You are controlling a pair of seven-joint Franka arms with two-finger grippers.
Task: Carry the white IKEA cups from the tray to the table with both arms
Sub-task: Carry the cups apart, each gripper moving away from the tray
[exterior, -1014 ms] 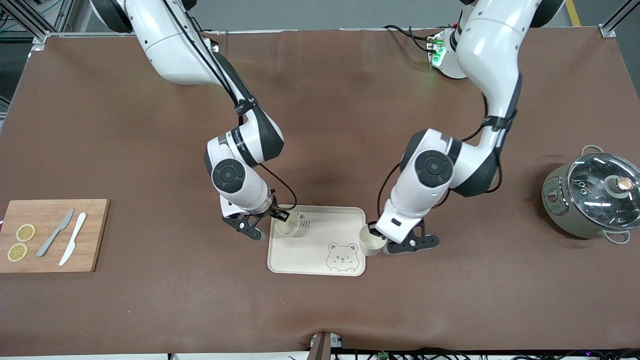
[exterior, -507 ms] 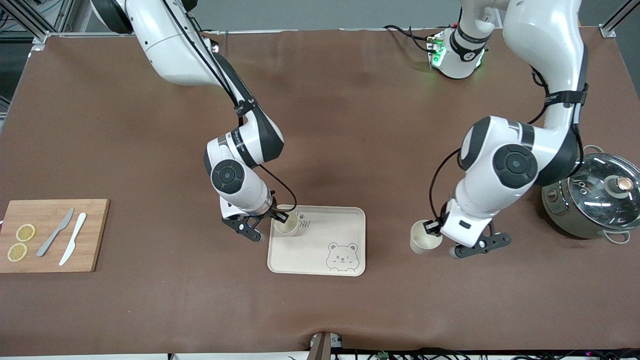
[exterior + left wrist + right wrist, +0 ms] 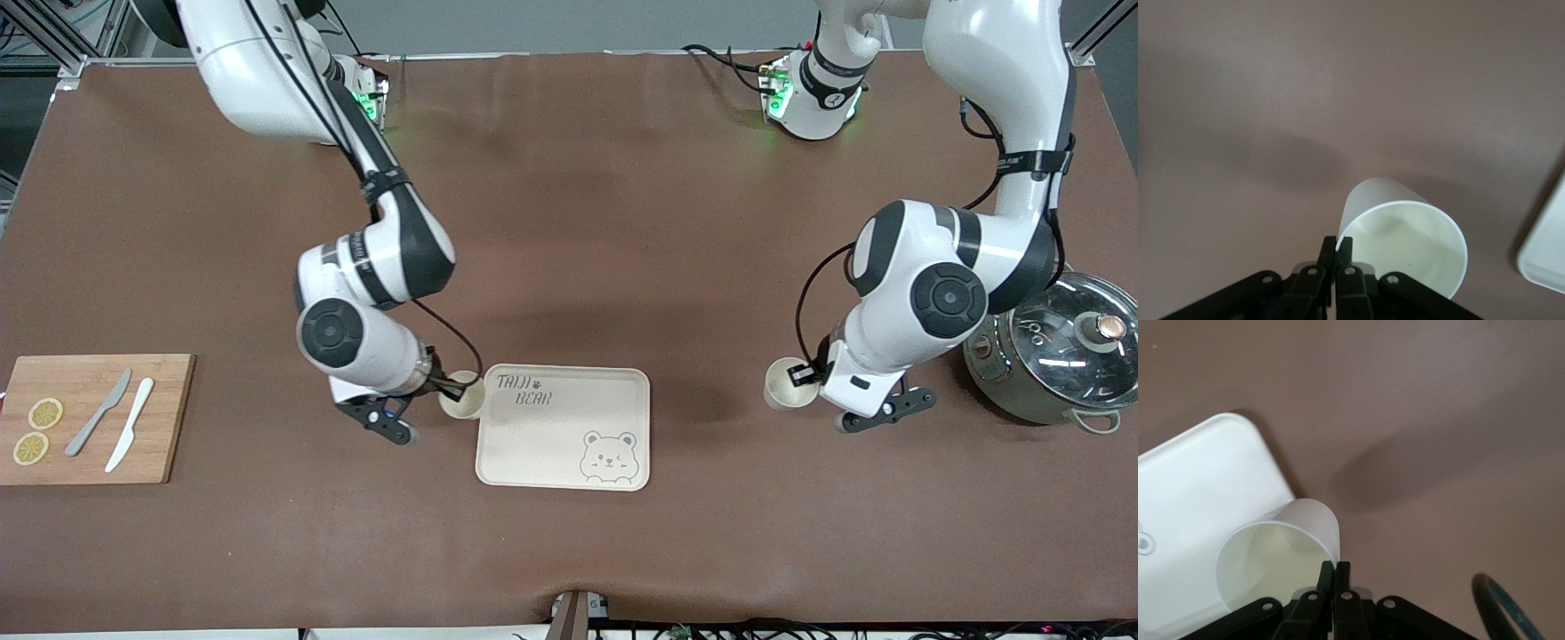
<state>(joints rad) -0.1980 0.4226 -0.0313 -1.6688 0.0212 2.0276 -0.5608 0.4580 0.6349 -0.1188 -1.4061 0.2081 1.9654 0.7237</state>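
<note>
Left tool [image 3: 807,374] pinching cup [image 3: 786,384] rim, right tool [image 3: 455,388] likewise

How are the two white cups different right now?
1. The right gripper pinches one white cup by its rim right beside the bear tray; the left gripper pinches the other white cup over bare table, well apart from the tray.
2. The left gripper's cup is close to the lidded pot; the right gripper's cup is toward the cutting board.

Both look identical and empty.
</note>
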